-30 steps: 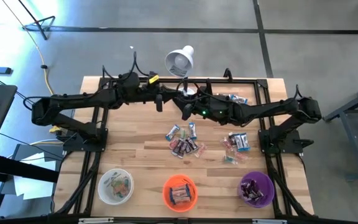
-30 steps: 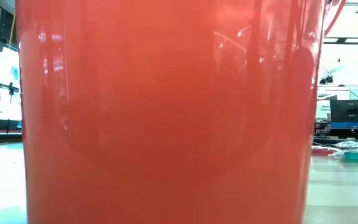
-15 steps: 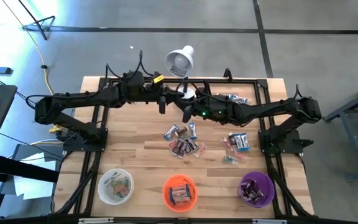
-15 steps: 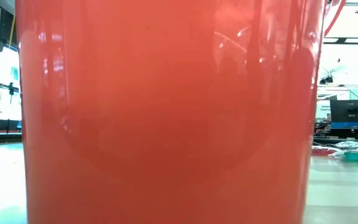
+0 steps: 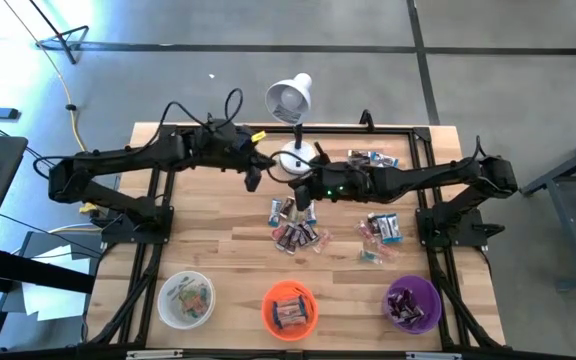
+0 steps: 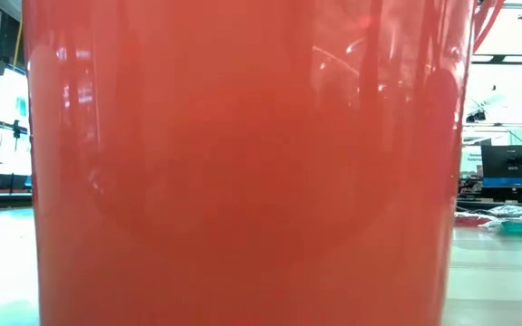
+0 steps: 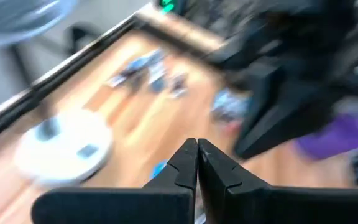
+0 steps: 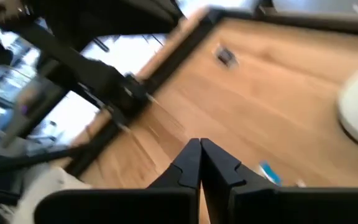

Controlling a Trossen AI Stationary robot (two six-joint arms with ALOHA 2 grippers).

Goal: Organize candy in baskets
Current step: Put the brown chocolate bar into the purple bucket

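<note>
Right gripper (image 5: 306, 208): fingers closed, empty, directly above the candy (image 5: 293, 232) pile. Left gripper (image 5: 252, 181): closed, empty, beside it, near the lamp (image 5: 289, 97) base.

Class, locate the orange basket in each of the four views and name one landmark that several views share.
High view: orange basket at the table's near edge, between the other two baskets.
Low view: its wall fills most of the picture.
Left wrist view: not in it.
Right wrist view: not in it.
Shared landmark: the lamp's white base.
</note>
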